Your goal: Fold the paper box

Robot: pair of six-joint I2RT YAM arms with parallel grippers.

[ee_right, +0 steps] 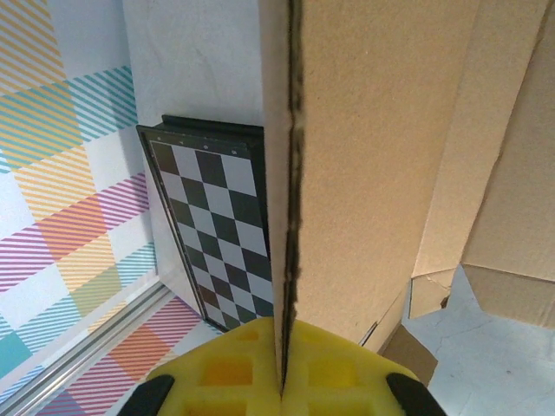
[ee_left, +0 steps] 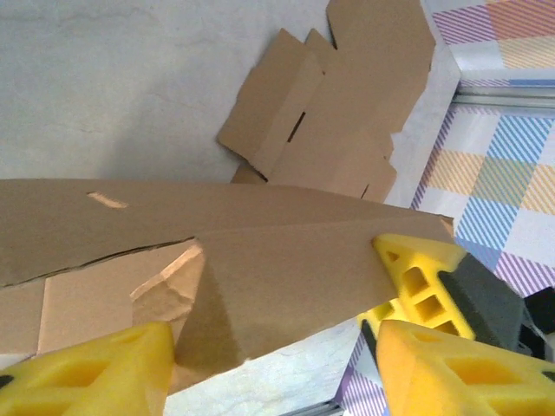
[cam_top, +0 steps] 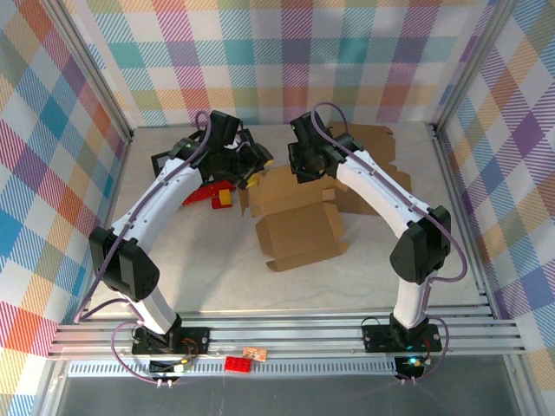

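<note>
While right claw [ee_right: 284,351] pinches the box [cam_top: 299,230] edge, left claw [ee_left: 273,347] gapes short of a flap [ee_left: 286,277]. I'd close gently, flap centred.

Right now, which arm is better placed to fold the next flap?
Probably left: the left gripper is open near a paper box flap, while the right gripper is shut on a panel edge.
</note>
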